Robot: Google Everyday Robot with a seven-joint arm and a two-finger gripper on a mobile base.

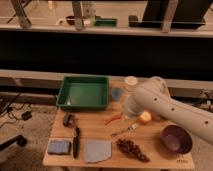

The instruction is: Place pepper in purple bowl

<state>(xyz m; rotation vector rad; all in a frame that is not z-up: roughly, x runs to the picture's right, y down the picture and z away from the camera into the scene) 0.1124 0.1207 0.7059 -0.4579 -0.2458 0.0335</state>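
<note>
The white arm reaches in from the right edge of the view, running up and to the left across the surface, its thick perforated link bending at a rounded elbow above the back right of the surface. From that elbow the wrist turns down toward the gripper, which sits well above the surface just right of the pepper. Whether it is apart or together cannot be told.

The pepper is up above the surface, a slim orange-red shape pointing left and slightly down, just below the green tray. Whether the gripper touches it cannot be told. A round orange-yellow fruit sits just beside the arm's underside. The purple bowl stands near the right front corner, well apart from the pepper.

Along the front lie a blue sponge, a dark-handled tool, a grey-blue cloth and a bunch of dark grapes. A fork lies between the pepper and the grapes.
</note>
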